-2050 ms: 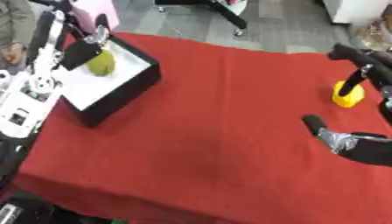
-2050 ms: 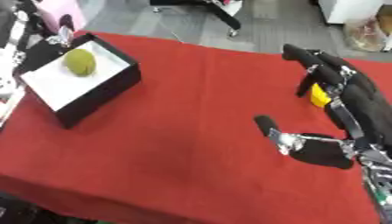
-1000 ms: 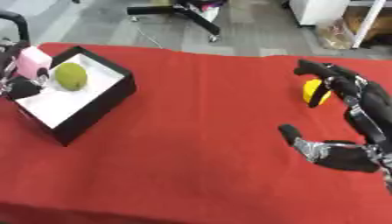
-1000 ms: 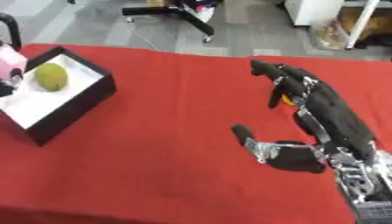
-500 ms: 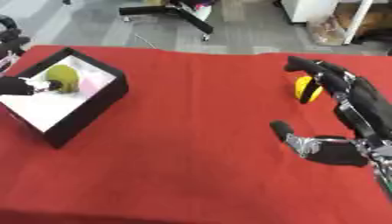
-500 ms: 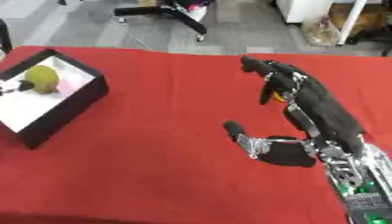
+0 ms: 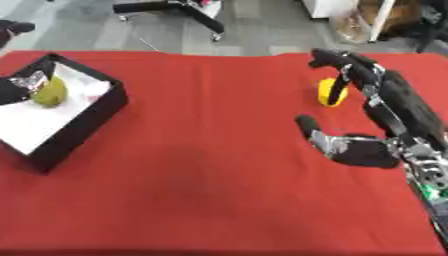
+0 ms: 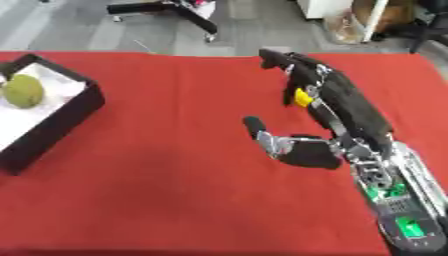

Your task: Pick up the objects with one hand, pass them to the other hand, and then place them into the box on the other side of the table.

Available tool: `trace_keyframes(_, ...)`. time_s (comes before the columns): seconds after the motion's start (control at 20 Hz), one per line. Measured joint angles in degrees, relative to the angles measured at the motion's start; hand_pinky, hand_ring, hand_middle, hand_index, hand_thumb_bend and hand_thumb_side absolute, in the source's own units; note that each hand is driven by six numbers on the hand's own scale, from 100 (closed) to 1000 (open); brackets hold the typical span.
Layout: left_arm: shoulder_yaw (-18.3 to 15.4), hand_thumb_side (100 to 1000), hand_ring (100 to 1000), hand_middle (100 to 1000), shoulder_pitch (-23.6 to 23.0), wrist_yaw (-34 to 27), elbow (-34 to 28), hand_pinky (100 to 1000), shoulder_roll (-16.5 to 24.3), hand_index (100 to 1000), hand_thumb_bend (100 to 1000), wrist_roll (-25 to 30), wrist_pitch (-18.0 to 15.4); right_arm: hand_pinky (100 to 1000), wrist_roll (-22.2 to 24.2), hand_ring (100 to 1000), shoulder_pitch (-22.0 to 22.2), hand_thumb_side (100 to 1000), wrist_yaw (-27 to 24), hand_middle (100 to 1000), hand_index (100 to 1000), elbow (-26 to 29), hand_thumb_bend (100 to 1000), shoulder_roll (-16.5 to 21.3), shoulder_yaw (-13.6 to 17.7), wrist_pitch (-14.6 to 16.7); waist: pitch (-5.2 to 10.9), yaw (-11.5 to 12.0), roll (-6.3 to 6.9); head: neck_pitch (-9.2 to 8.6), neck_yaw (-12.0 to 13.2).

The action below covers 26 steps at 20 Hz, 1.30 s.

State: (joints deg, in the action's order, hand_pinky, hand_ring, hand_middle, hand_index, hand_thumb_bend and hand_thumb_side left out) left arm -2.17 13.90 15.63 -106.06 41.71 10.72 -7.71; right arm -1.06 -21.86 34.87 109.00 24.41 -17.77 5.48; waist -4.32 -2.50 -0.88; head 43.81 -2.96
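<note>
Right hand [image 7: 367,150] open, fingers [image 7: 337,60] extended, thumb out; left hand unclear

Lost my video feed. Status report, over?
Right hand open, reaching toward yellow object. Left hand at the box, beside green fruit; fingers unclear. Red cloth between them bare.

One black box [image 7: 83,120] at the left of the frame, one green fruit [image 8: 23,90] inside it, and one yellow object [image 7: 331,92] at the upper right of the red tabletop [image 7: 201,170].

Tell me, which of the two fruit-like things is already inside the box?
The green one, lying in the black box at the table's left. The yellow one stands on the red cloth beside the right hand.
</note>
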Motion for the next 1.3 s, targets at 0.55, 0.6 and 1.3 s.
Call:
trace_keyframes(0.55,4.2,754,894,746,0.2,-19.9,-7.4,766,-15.9,865,100,10.5,-4.6,831,-11.6,451,-9.4,685,-11.5,846,929,-30.7,182,9.3,4.8,-7.9,-2.51,4.4,-0.10,0.37,-22.5)
trace_keyframes(0.6,4.5,755,893,744,0.2,-20.0,-7.4,765,-17.5,864,100,11.3,-4.1,832,-12.1,453,-10.5,692,-11.7,847,929,-34.2,183,9.5,5.1,-8.0,-2.84,4.9,-0.05,0.40,-23.5)
trace_keyframes(1.3,7.8,780,887,732,1.2,-20.1,-7.5,759,-26.3,856,100,16.8,-1.1,834,-13.6,443,-18.2,706,-8.9,777,897,-60.1,199,7.8,8.2,-6.3,-4.77,10.5,0.38,0.44,-31.7)
